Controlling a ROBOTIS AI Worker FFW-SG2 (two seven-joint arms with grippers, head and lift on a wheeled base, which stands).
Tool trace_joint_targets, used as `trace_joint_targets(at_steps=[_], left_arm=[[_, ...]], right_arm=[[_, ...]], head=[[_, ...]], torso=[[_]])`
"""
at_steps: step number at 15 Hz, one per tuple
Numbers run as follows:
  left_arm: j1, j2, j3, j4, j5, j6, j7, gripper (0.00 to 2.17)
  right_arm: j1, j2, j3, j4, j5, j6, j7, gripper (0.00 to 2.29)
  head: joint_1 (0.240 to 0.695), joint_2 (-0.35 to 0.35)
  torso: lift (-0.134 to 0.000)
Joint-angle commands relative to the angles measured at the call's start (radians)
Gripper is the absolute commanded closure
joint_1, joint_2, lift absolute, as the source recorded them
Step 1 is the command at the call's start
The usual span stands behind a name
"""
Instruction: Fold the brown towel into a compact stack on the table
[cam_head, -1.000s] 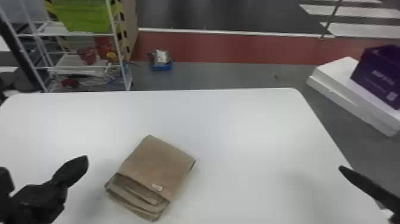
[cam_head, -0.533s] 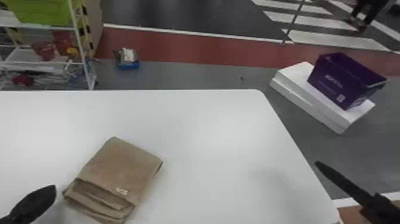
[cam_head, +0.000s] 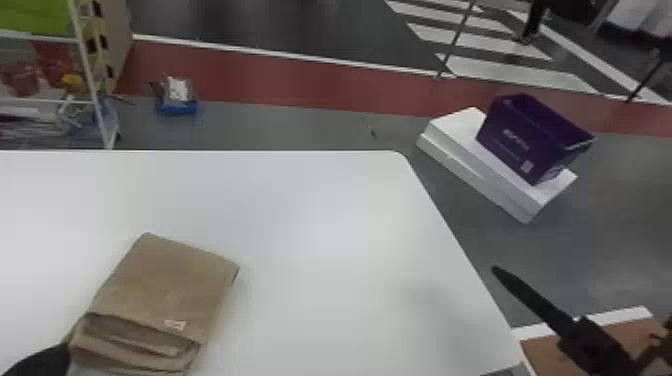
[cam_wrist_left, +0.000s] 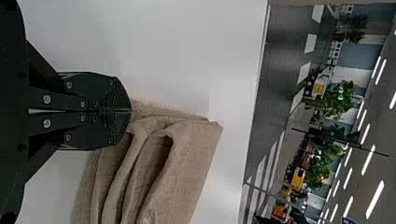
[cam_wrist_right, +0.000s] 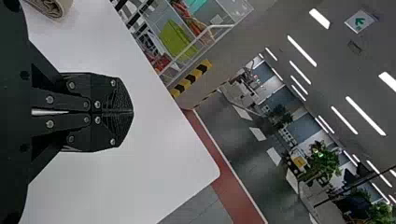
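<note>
My flat black left fingers (cam_wrist_left: 109, 95), pressed together, apparently touch the folded brown cloth towel (cam_head: 162, 280), lower left of the head view, perhaps to square it; my right fingers (cam_wrist_right: 109, 133) hang closed.

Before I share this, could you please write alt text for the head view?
A folded brown towel lies on a white table, the left hand at its left corner. The right hand hangs at right; a purple box stands beyond.
</note>
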Motion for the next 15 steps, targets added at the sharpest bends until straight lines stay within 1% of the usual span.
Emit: trace_joint_targets(at_steps=[1, 2, 6, 9, 11, 13, 15], left_arm=[[0.019, -0.013, -0.01, -0.019, 0.0, 0.002, 0.0, 1.86], [0.033, -0.021, -0.016, -0.036, 0.003, 0.005, 0.0, 1.86], [0.061, -0.021, -0.084, -0.089, 0.0, 0.042, 0.012, 1.86], [0.064, -0.021, -0.125, -0.093, 0.0, 0.06, 0.018, 1.86], [0.064, -0.019, -0.171, -0.093, -0.045, 0.06, 0.04, 1.86], [0.07, -0.019, -0.176, -0.12, -0.034, 0.134, 0.038, 1.86], [0.07, -0.019, -0.187, -0.125, -0.059, 0.137, 0.061, 1.86]], right_arm=[[-0.009, -0.007, -0.002, 0.005, -0.004, 0.003, 0.0, 2.01], [-0.014, -0.007, -0.003, 0.008, -0.004, 0.003, 0.0, 2.01], [-0.026, -0.013, -0.002, 0.017, -0.006, 0.006, 0.0, 2.01], [-0.034, -0.018, -0.003, 0.016, -0.007, 0.021, 0.0, 2.01], [-0.043, -0.018, -0.008, 0.016, -0.007, 0.034, 0.0, 2.01], [-0.044, -0.025, -0.008, 0.016, -0.009, 0.04, 0.0, 2.01], [-0.044, -0.027, -0.006, 0.016, -0.012, 0.037, 0.0, 2.01]], head=[[0.695, -0.336], [0.695, -0.35], [0.695, -0.35], [0.695, -0.35], [0.695, -0.35], [0.695, -0.35], [0.695, -0.35]], torso=[[-0.124], [-0.124], [-0.124], [-0.124], [-0.124], [-0.124], [-0.124]])
